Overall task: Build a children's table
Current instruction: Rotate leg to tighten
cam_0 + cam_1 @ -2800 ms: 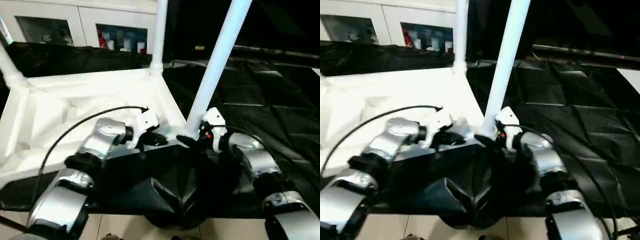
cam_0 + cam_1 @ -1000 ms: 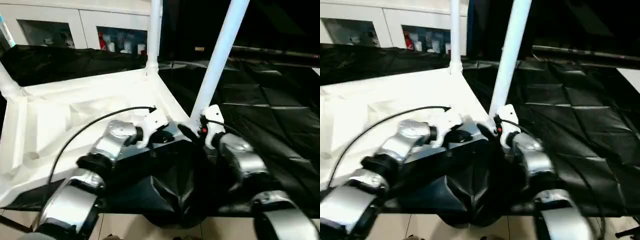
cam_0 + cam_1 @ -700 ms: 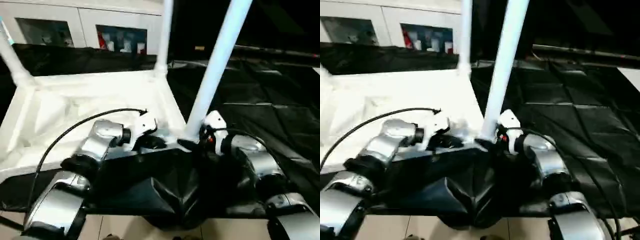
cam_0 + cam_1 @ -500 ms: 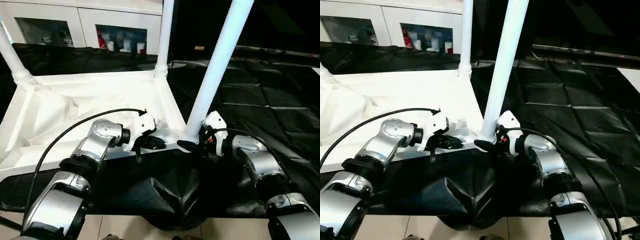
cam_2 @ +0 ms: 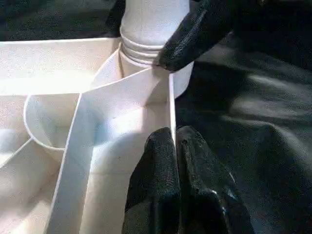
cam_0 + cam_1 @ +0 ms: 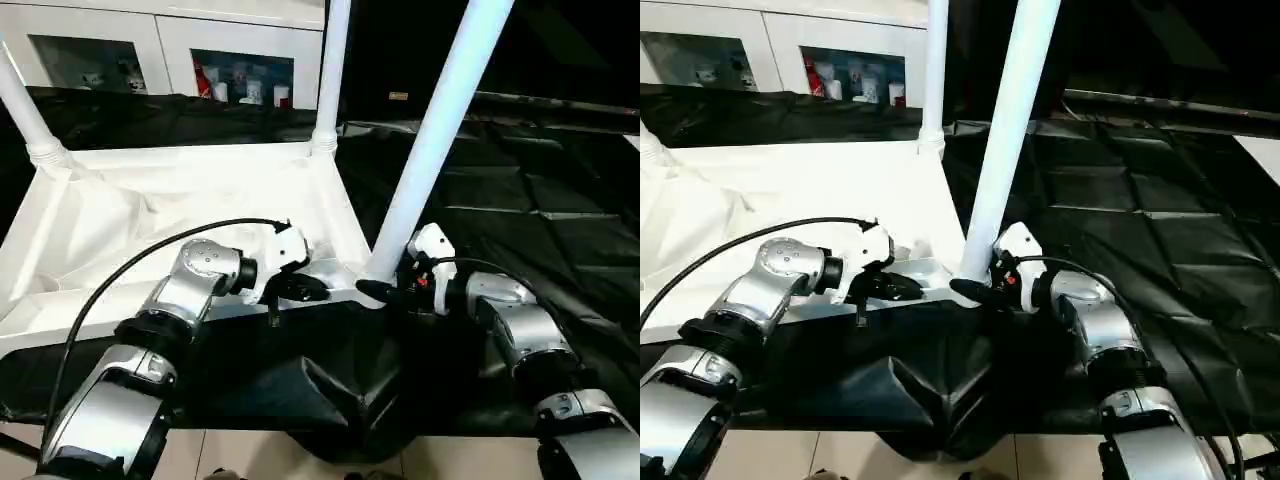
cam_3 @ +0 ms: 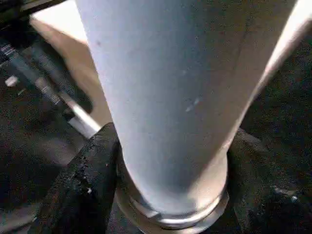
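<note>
The white tabletop (image 6: 150, 200) lies upside down on the black cloth, ribbed underside up. Two legs stand in its far corner sockets, one at the left (image 6: 22, 110) and one at the right (image 6: 328, 80). A third leg (image 6: 432, 150) rises steeply from the near right corner socket. My left gripper (image 6: 300, 288) is shut on the tabletop's thin near rim (image 5: 171, 97), close to that corner. My right gripper (image 6: 378, 292) reaches in from the right. Its two fingers (image 7: 87, 190) press on either side of the third leg's base (image 7: 170, 97), just above the socket collar.
The black-draped work table (image 6: 520, 200) stretches away to the right. Its cloth bunches and hangs over the near edge (image 6: 340, 380), with floor tiles (image 6: 250, 460) below. White glass-door cabinets (image 6: 240, 70) stand behind. A black cable (image 6: 150, 255) arcs over my left forearm.
The head view has hardly changed. My right gripper's jaws have narrowed around the base of the near right leg. My left gripper keeps its pinch on the rim.
</note>
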